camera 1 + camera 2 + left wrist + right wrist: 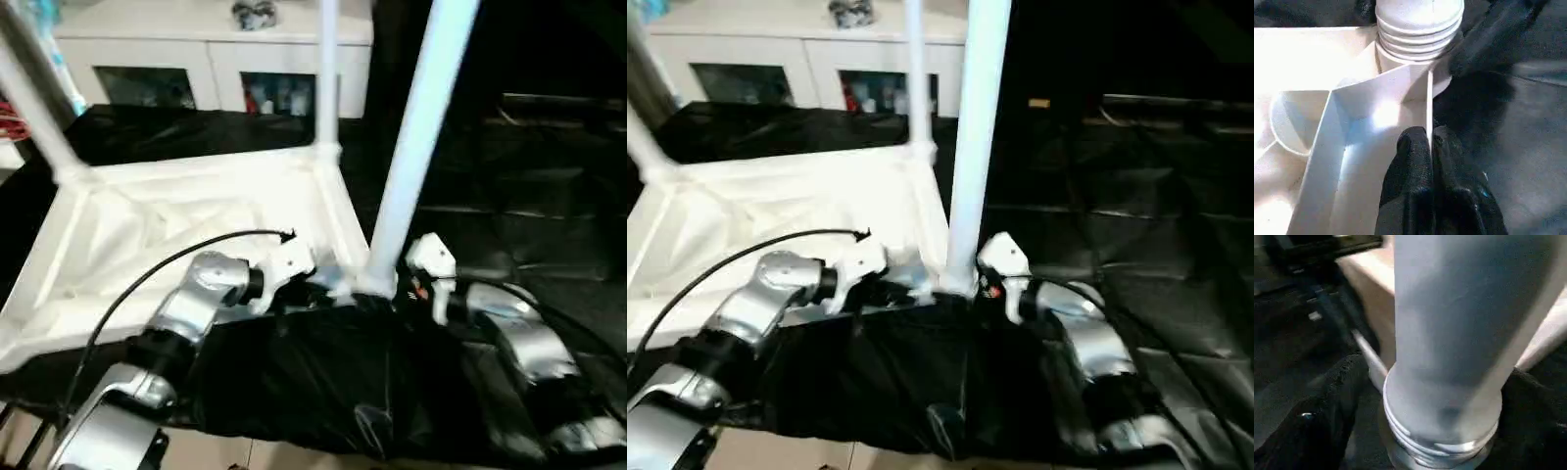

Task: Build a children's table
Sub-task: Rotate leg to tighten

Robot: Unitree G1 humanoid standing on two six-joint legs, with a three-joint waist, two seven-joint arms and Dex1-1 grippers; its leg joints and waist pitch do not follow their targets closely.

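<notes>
Standing upside down on black sheeting, the top already carries three legs, each with its long axis pointing up from a corner socket. Nearest leg's thread still shows, so it is not fully seated; the fourth corner cannot be seen. Left gripper is pinched shut on the top's thin edge wall beside that socket. Right gripper has one black finger either side of the leg's base, apparently clasping it.
</notes>
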